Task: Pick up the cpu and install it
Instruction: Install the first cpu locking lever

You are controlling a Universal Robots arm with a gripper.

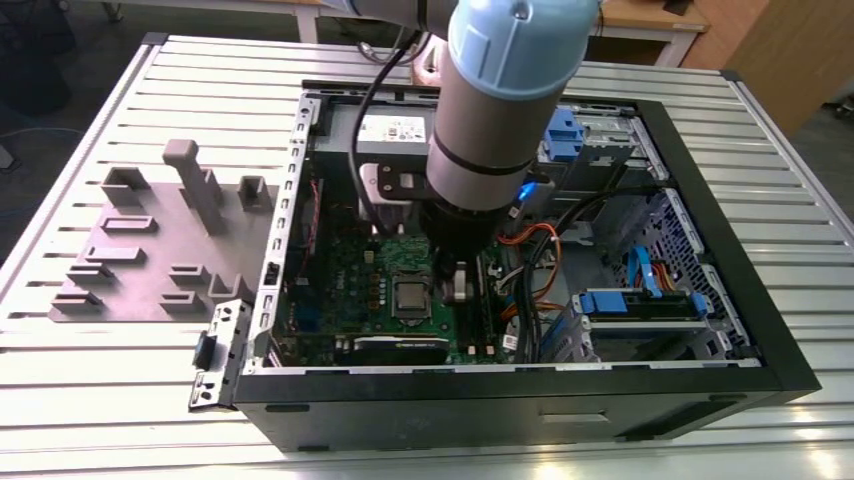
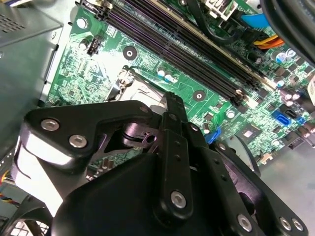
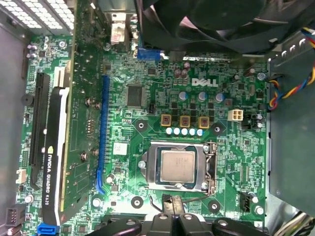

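A: Start close in. What is the tool [image 3: 167, 216] doing?

B: In the first wrist view its black fingertips [image 3: 166, 200] sit together with no gap I can make out between them, and nothing is held there. I read it as closed and empty. The second wrist view looks along its dark body [image 2: 172, 162] toward the board, and I see no chip in it there either.

A: And the cpu?

B: Just beyond the fingertips in the first wrist view. The cpu [image 3: 177, 166] lies flat inside the socket frame [image 3: 212, 167], its dull silvery top squared up with the frame opening. The tool is near one edge of the socket, apart from the chip and not touching it.

A: So how far along is the job?

B: Judging from how things lie, the chip is already seated in the socket, so the picking up and placing look done. I cannot tell whether the frame is latched; a thin lever [image 3: 215, 147] runs along one side of it.

A: Anything farther out?

B: The green motherboard [image 3: 147, 93] spreads around the socket, with a dark graphics card [image 3: 51, 162] along one side and the black fan [image 3: 211, 19] past the far end. In the exterior view the arm [image 1: 501, 110] reaches down into the open computer case [image 1: 694, 180], which lies on the slatted tabletop [image 1: 80, 400]. A grey fixture plate [image 1: 147, 250] rests on the exterior view's left.
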